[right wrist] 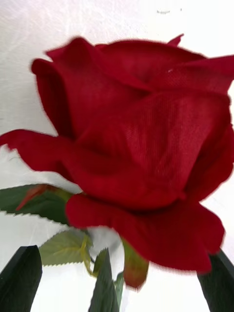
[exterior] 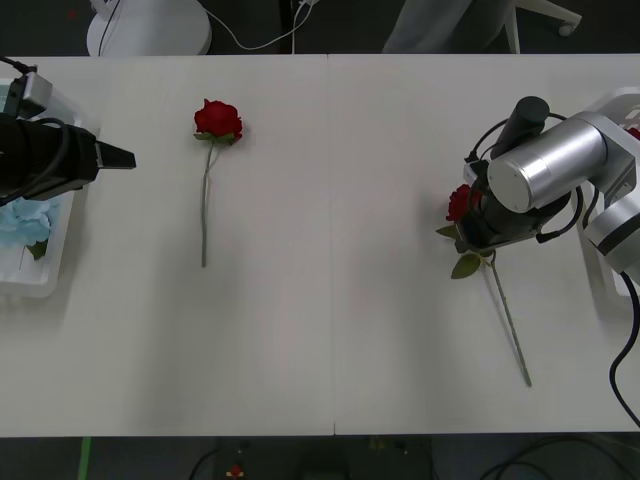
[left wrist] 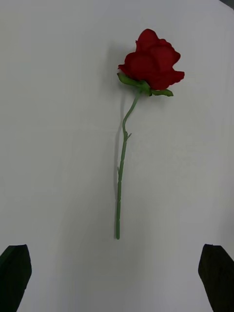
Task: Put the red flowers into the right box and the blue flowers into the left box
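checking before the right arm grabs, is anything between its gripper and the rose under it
Nothing visible. The right gripper is open right at the rose, one finger either side of the stem just below the bloom, with only its leaves and the table between. The other rose lies far off to the left.

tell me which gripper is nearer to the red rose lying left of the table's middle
Left. The left gripper sits open over the table's left edge by the left box, aimed at that rose. The right gripper is across the table, open around the other rose.
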Controlling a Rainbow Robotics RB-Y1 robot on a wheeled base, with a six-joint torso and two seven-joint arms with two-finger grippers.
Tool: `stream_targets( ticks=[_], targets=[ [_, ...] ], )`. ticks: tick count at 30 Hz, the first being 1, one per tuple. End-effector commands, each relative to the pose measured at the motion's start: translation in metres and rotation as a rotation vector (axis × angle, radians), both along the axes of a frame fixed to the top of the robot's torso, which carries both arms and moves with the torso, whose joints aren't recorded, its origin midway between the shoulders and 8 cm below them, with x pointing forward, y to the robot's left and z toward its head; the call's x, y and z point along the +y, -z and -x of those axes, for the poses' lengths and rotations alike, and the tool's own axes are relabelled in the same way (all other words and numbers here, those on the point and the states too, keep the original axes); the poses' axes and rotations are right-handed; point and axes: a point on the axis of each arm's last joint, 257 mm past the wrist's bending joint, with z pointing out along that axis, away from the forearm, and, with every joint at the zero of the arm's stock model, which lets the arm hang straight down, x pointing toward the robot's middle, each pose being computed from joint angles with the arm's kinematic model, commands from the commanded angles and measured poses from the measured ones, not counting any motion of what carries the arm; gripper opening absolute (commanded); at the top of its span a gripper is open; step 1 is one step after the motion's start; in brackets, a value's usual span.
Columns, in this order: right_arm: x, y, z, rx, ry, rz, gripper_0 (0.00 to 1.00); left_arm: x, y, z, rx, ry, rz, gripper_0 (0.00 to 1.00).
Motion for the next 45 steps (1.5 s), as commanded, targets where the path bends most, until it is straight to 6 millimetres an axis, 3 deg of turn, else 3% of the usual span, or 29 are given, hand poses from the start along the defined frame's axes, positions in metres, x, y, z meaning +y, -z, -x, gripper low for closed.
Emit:
stream_targets(
  ticks=[1, 11, 20, 21, 24, 26, 29, 40, 43, 45],
  targets=[
    [0.009, 0.012, -0.003, -0.005, -0.036, 0.01, 0.92, -0.056, -0.014, -0.04, -0.002, -0.017, 0.012, 1.0],
    [0.004, 0.017, -0.005, -0.005, -0.038, 0.024, 0.92, -0.078, 0.018, -0.091, 0.08, -0.103, -0.124, 1.0],
    [0.002, 0.023, -0.007, -0.007, -0.036, 0.018, 0.92, -0.082, 0.051, -0.106, 0.168, -0.128, -0.279, 1.0],
    [0.003, 0.023, -0.008, -0.009, -0.037, 0.016, 0.89, -0.084, 0.056, -0.107, 0.179, -0.125, -0.291, 1.0],
    [0.002, 0.025, -0.008, -0.008, -0.035, 0.015, 0.56, -0.088, 0.066, -0.112, 0.183, -0.12, -0.317, 1.0],
    [0.001, 0.026, -0.008, -0.008, -0.035, 0.016, 0.25, -0.09, 0.072, -0.117, 0.176, -0.115, -0.333, 1.0],
    [-0.001, 0.028, -0.008, -0.008, -0.028, 0.011, 0.01, -0.092, 0.081, -0.122, 0.159, -0.105, -0.354, 1.0],
    [0.002, 0.028, -0.008, -0.008, -0.014, -0.013, 0.0, -0.098, 0.108, -0.118, 0.173, -0.075, -0.417, 1.0],
    [0.006, 0.022, -0.009, 0.002, -0.001, -0.047, 0.0, -0.099, 0.113, -0.116, 0.182, -0.071, -0.425, 1.0],
    [0.008, 0.008, -0.011, 0.014, 0.015, -0.082, 0.0, -0.097, 0.118, -0.113, 0.195, -0.071, -0.429, 1.0]
  ],
)
